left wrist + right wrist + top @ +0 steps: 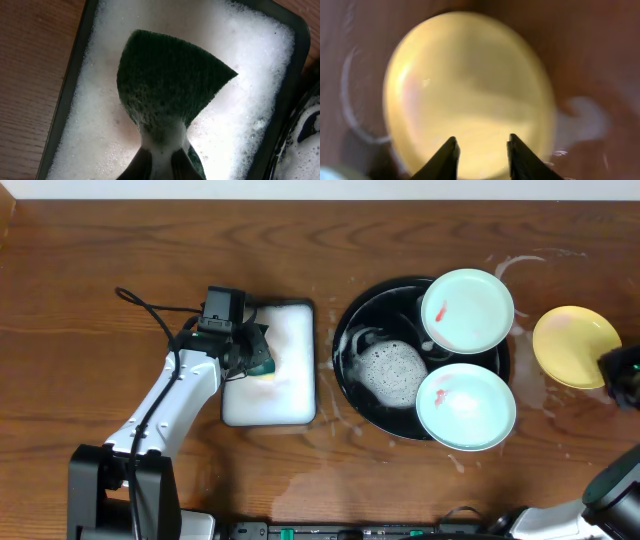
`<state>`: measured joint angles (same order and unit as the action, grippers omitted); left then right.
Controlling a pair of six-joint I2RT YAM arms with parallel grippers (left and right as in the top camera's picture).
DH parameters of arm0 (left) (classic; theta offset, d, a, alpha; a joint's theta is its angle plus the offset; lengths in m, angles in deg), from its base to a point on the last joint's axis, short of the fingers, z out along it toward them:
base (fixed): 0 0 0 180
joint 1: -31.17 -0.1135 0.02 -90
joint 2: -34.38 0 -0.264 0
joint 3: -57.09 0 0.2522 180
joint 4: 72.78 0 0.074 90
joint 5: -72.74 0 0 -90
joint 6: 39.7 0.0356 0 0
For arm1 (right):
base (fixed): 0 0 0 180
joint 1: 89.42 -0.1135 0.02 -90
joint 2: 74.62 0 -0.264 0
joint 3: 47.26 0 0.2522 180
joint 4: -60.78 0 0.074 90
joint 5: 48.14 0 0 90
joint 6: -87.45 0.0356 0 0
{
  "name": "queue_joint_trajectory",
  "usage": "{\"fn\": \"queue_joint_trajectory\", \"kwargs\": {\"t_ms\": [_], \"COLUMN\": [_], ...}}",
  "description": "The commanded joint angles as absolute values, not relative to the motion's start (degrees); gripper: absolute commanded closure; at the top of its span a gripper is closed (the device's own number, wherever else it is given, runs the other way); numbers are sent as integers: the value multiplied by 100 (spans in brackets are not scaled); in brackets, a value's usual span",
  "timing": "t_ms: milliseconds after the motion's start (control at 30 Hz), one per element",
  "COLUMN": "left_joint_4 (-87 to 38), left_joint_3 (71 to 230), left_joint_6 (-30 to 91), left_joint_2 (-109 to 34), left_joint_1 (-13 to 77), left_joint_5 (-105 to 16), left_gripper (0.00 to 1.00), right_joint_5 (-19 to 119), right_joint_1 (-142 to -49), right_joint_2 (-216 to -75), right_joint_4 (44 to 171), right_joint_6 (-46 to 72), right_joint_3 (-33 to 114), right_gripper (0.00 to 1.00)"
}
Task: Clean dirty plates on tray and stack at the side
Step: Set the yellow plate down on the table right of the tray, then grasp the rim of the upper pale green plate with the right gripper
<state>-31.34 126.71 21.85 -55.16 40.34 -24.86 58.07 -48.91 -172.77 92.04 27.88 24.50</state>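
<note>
On the left, the left gripper [250, 352] hangs over the white foam tray [285, 395], its jaws clamped on the narrow end of a green sponge [170, 85]. The sponge's wide end fans out just above the suds, probably so that it takes up lather before scrubbing.

Right of that sits the black tray [345, 340], wet, with a patch of foam [390, 370] on its floor. Two mint plates lie on its right half, the far plate [467, 310] and the near plate [465, 407]. Each shows a small red smear, so both look unwashed and are waiting where the sponge can reach them.

Further right, off the tray, the yellow plate [572, 345] rests on the wet table [80, 280]; I judge this the start of the stack at the side. The right gripper [481, 155] hovers over its near-right edge, jaws apart and holding nothing. That view is blurred, so any stain on the plate is hard to tell.
</note>
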Motion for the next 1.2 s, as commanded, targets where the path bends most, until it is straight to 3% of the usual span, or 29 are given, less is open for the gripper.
{"fn": "queue_joint_trajectory", "kwargs": {"t_ms": [0,33,67,100,400,533,667,933,1167], "left_joint_4": [-3145,-3145,-3145,-3143,-3110,-3123,-3123,-3125,-3141], "left_joint_3": [12641,12641,12641,12641,12641,12641,12641,12641,12641], "left_joint_6": [2246,2246,2246,2246,2246,2246,2246,2246,2246], "left_joint_2": [-5559,-5559,-5559,-5559,-5559,-5559,-5559,-5559,-5559], "left_joint_1": [4018,4018,4018,4018,4018,4018,4018,4018,4018], "left_joint_5": [-2521,-2521,-2521,-2521,-2521,-2521,-2521,-2521,-2521], "left_gripper": [92,92,92,92,92,92,92,92,92], "right_joint_5": [6650,6709,6683,6598,4974,3833,3691,3437,3540], "right_joint_1": [-5492,-5676,-5916,-6150,-7660,-8047,-8240,-8251,-8257], "right_joint_2": [-17321,-17321,-17321,-17321,-17321,-17384,-17587,-18009,-18062], "right_joint_4": [8860,8764,8679,8598,8415,8482,8644,9057,9131], "right_joint_6": [2023,1901,1827,1794,1591,1208,1051,1073,1265], "right_joint_3": [2487,2490,2492,2496,2844,2841,2841,2841,2841], "right_gripper": [51,37,12,1,1,13,27,38,67]}}
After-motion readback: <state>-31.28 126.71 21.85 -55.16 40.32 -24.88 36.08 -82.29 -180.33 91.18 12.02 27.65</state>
